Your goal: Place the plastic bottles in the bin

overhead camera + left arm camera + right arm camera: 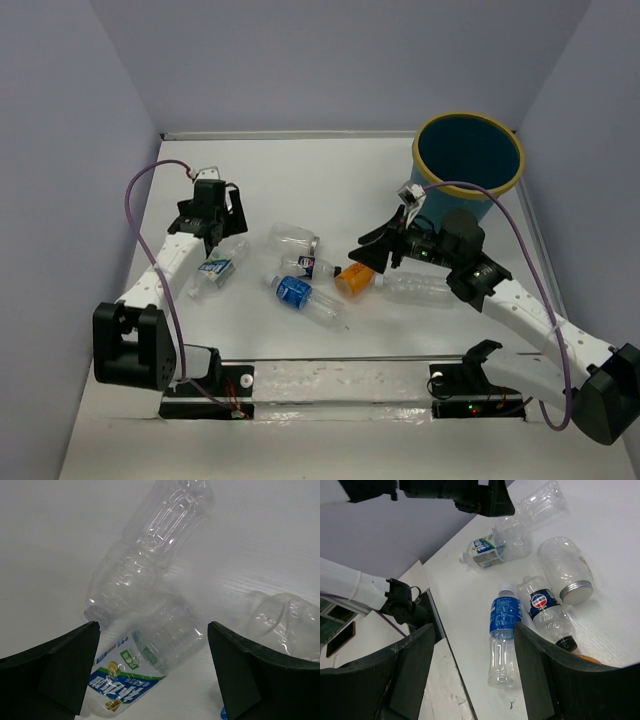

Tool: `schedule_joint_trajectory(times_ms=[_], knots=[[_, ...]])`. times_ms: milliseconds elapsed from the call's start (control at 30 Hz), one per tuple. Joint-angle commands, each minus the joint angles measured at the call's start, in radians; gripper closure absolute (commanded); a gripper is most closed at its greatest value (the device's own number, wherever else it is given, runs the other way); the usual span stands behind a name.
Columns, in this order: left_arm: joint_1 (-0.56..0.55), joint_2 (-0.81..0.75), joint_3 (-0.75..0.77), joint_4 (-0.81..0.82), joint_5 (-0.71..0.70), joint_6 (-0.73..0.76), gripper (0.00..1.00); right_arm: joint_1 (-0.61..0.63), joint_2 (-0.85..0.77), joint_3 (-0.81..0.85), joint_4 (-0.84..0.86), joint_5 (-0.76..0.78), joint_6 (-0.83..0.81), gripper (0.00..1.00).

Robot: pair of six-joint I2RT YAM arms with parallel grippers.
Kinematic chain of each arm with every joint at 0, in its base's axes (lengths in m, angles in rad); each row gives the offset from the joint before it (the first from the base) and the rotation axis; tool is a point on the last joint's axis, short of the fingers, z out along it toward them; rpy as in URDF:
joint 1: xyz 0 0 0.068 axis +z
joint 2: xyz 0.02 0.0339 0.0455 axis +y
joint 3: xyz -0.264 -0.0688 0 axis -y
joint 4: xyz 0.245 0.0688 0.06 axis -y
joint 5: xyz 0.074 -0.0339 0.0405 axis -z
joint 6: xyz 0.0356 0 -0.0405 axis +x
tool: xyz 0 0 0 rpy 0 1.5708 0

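Grasp step | left gripper (152, 630) is hovering, fingers spread, over a labelled bottle (125, 687), left-centre | right gripper (472, 635) is gaping too (holding nothing) | bin (470, 145) is waiting upper right | next is likely calling for lowering, closing

Several see-through plastic bottles (295, 290) lie on their sides mid-frame, among them a short orange bottle (352, 281) and a long clear bottle (415, 288). The teal, yellow-rimmed bin (468, 116) stands upright at upper right.
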Motion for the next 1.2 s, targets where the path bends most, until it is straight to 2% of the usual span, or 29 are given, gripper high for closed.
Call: schedule_joint_trajectory(times_ms=[0, 167, 367, 633, 667, 767, 800, 900, 967, 1033, 1167], knots=[[0.029, 0.09, 0.088, 0.014, 0.061, 0.058, 0.01, 0.009, -0.03, -0.007, 0.11, -0.017, 0.005, 0.3], [0.047, 0.215, 0.175, 0.001, -0.044, 0.087, 0.01, 0.009, -0.038, -0.013, 0.113, -0.034, 0.016, 0.3], [0.075, 0.385, 0.226, 0.008, -0.042, 0.119, 0.01, 0.009, -0.081, -0.024, 0.11, -0.023, 0.013, 0.31], [0.105, 0.491, 0.28, 0.003, -0.053, 0.129, 0.01, 0.009, -0.066, -0.023, 0.105, -0.028, 0.014, 0.31], [0.107, 0.5, 0.284, 0.003, -0.067, 0.13, 0.02, 0.009, -0.062, -0.021, 0.105, -0.026, 0.014, 0.31], [0.119, 0.546, 0.307, -0.008, -0.099, 0.135, 0.17, 0.009, -0.047, -0.018, 0.107, -0.022, 0.017, 0.31], [0.124, 0.569, 0.328, -0.034, -0.113, 0.127, 0.25, 0.009, -0.039, -0.013, 0.107, -0.019, 0.028, 0.31], [0.135, 0.548, 0.33, -0.032, -0.146, 0.116, 0.34, 0.009, -0.018, -0.013, 0.123, -0.02, 0.064, 0.31], [0.136, 0.507, 0.329, -0.025, -0.148, 0.101, 0.35, 0.009, -0.004, -0.029, 0.143, -0.017, 0.089, 0.31], [0.136, 0.412, 0.316, 0.004, -0.128, 0.092, 0.39, 0.009, 0.01, -0.032, 0.163, -0.01, 0.12, 0.3], [0.135, 0.232, 0.287, 0.061, -0.027, 0.075, 0.39, 0.009, 0.046, -0.013, 0.17, 0.032, 0.158, 0.24]])
